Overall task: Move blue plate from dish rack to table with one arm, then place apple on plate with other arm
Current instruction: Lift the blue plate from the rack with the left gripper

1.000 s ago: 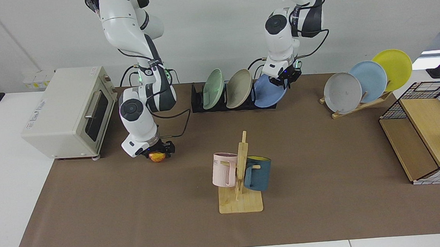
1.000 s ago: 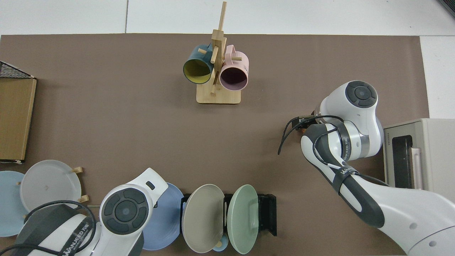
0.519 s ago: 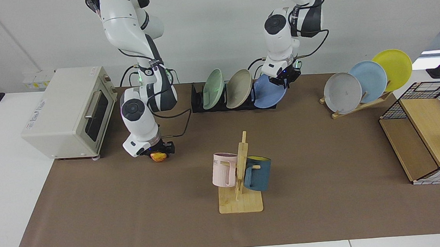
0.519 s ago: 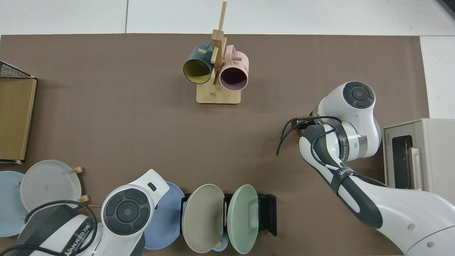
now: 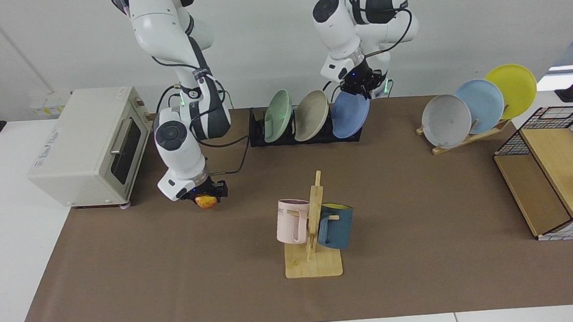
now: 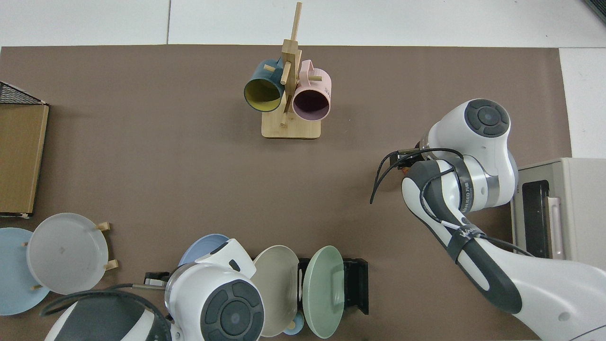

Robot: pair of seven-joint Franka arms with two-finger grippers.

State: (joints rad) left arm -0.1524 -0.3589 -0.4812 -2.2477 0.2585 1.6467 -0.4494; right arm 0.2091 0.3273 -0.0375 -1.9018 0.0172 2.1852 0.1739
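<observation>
Since a second ago your left arm has lifted and swung its wrist over, and the blue plate [image 5: 351,113] now stands steeper, its top rim raised under the left gripper [image 5: 362,90]. That gripper is clamped on the plate's upper edge; the plate hangs directly below it, its lower edge at the end of the dish rack [image 5: 304,132], and you cannot tell whether it touches the rack there. Beside the gripper, toward the right arm, the beige plate [image 5: 311,115] and the green plate [image 5: 278,115] lean in the rack's slots.

Your right gripper [image 5: 206,197] has risen a little, and its fingers are closed on the apple [image 5: 205,201], which sits just beneath the gripper and a little above the brown mat of the table [image 5: 173,267]. From above, the apple is hidden under that arm's wrist, and only a crescent of the blue plate [image 6: 201,244] shows past the left arm's wrist.
</observation>
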